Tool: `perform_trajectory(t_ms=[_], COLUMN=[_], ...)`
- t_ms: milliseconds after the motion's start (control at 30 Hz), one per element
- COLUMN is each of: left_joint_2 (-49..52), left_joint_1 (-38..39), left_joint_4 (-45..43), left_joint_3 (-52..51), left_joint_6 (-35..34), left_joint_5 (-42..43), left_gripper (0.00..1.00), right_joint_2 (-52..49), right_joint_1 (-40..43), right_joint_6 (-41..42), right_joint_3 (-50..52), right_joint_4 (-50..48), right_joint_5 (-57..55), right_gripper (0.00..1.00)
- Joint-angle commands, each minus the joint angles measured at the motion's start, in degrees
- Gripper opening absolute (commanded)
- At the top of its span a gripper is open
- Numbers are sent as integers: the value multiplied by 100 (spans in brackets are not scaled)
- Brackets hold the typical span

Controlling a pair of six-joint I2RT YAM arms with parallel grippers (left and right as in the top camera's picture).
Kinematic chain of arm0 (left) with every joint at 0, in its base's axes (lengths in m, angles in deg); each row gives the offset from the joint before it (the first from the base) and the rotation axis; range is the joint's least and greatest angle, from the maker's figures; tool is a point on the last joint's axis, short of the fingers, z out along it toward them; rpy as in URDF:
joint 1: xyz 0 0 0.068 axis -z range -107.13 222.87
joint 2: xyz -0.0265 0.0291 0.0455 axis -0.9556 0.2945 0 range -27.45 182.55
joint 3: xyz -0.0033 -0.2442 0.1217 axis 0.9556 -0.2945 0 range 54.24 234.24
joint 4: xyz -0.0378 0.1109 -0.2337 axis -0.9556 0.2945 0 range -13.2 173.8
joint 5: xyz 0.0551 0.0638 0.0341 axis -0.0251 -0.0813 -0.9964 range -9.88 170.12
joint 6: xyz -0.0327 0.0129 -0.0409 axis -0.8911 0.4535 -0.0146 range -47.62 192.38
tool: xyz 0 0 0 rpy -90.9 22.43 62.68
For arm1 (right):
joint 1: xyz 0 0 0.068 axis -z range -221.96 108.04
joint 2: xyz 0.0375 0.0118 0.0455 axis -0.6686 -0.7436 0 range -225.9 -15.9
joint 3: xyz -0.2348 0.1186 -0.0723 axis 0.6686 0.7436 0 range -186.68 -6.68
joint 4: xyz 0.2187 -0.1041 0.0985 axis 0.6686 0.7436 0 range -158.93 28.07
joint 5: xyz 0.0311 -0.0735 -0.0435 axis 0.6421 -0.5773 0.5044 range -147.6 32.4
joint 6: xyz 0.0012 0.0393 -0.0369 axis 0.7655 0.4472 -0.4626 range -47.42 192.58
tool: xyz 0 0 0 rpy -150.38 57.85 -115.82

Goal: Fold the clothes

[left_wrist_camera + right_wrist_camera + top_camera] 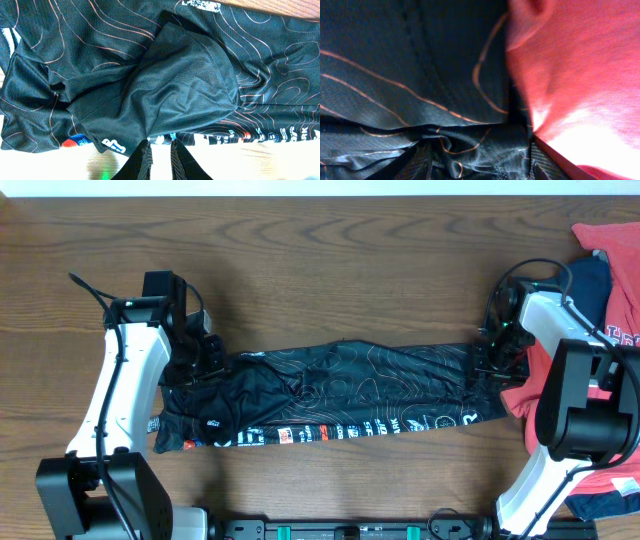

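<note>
At frame left, the left gripper point(218, 366) points right — fingers point(143, 161) barely parted. At frame right, the right gripper point(482, 360) points left, jaws wider.

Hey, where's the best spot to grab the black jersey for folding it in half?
Probably the right end, coming down from above. The jersey lies as one long band, bunched up at its left end, so the right end should lift over cleanly. The left end rests on bare table, while the right end butts against the red shirt.

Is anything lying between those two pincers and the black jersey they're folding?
Nothing visible does. The left pincer sits at the left end of the black jersey, the right pincer at its right end, beside a red T-shirt.
</note>
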Motion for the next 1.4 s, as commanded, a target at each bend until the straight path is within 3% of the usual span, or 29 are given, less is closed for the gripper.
perform_trajectory(t_ms=[0, 167, 200, 233, 267, 300, 533, 800, 1033, 1367], left_joint_2=[-52, -52, -52, -52, -52, -52, -52, -52, -52, -52], left_joint_1=[13, 11, 13, 13, 11, 11, 7, 7, 7, 7], left_joint_4=[11, 13, 15, 15, 17, 20, 24, 57, 57, 57], left_joint_3=[2, 2, 2, 2, 2, 2, 2, 2, 2, 2], left_joint_6=[-33, -33, -35, -35, -33, -33, -35, -35, -37, -37], left_joint_5=[-33, -33, -33, -33, -33, -39, -341, -352, -352, -350], left_gripper=[16, 16, 17, 17, 17, 17, 17, 17, 24, 24], right_joint_2=[-59, -59, -59, -59, -59, -59, 31, 699, 975, 896], right_joint_1=[-44, -44, -44, -44, -44, -44, 15, -216, -1196, -3189], right_joint_6=[-109, -114, -114, -114, -114, -107, 275, 229, 267, 1213], right_joint_3=[247, 457, 498, 516, 518, 516, -26, -1043, -1099, -1088], right_joint_4=[-205, -634, -713, -769, -780, -780, -393, 221, 400, -221], right_joint_5=[280, 275, 275, 273, 232, 144, -662, -385, 442, 479], right_gripper=[59, 55, 48, 32, 8, 1, 1, 1, 1, 1])
